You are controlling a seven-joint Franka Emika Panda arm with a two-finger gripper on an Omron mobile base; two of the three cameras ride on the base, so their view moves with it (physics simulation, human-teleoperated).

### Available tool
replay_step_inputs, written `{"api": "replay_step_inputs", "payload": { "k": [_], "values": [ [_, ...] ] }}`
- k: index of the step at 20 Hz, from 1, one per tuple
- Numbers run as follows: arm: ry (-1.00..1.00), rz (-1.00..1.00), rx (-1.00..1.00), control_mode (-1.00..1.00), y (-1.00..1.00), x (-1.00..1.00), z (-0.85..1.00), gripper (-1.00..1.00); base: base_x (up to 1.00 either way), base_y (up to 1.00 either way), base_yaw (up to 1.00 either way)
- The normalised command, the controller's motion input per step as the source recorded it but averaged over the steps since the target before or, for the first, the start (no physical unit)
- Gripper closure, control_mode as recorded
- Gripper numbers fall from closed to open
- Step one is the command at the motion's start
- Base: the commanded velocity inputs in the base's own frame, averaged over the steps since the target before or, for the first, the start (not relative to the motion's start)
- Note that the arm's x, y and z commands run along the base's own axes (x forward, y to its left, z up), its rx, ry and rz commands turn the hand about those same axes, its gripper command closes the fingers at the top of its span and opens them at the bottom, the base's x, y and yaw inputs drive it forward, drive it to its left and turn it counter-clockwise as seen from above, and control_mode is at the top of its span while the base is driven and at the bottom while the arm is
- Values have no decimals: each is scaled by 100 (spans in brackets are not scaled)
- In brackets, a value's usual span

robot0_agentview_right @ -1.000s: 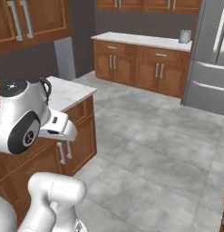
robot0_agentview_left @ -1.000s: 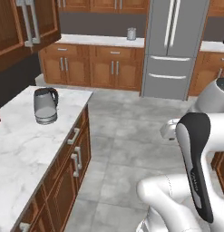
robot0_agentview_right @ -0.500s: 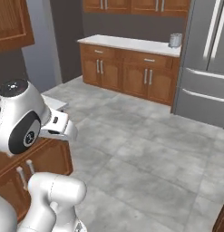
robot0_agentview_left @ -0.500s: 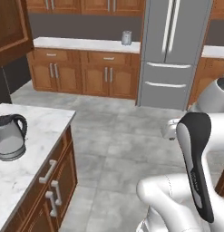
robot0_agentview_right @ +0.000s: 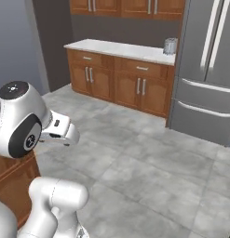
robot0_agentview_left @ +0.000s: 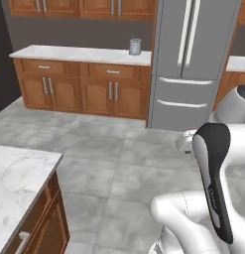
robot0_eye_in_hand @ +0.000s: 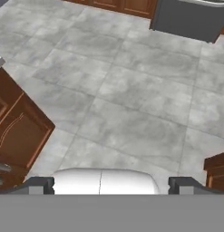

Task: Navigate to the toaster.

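Gripper (robot0_eye_in_hand: 111, 186): the two finger tips sit wide apart at the bottom of the hand view with nothing between them, so I log it as spread and empty. It points down at grey floor tile (robot0_eye_in_hand: 131, 99).

Toaster (robot0_agentview_left: 135, 47): far ahead of the gripper and well above where it points, standing on the white counter (robot0_agentview_left: 69, 53) at the end just beside the steel fridge (robot0_agentview_left: 193, 59). A stretch of bare tile lies between the tool and that counter.

Handling, my judgement only: a small metal box, rigid, moderately light, smooth-sided and so likely slippery under the pads. If it ever had to be held I would take it across the narrow body, low down, and stay off the lever. The task is only to drive up to it; contact is not called for.

View differences:
- Left base view – marble island top (robot0_agentview_left: 15, 183) close to the gripper's left; the right base view does not show that island top.
- Right base view – toaster (robot0_agentview_right: 170, 46) seen more from the side; too small for slots or lever.
- Hand view – a wooden cabinet face (robot0_eye_in_hand: 18, 131) near the left finger tip and another cabinet corner (robot0_eye_in_hand: 217, 174) by the right one.
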Motion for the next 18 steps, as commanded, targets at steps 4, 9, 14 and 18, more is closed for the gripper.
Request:
{"api": "replay_step_inputs", "payload": {
  "k": [4, 9, 14, 18],
  "values": [
    [0, 0, 0, 100, 0, 0, 0, -100, 100, -8, 0],
    [0, 0, 0, 100, 0, 0, 0, -100, 100, -13, 0],
    [0, 0, 0, 100, 0, 0, 0, -100, 100, -8, 0],
    [0, 0, 0, 100, 0, 0, 0, -100, 100, -6, 0]
  ]
}}
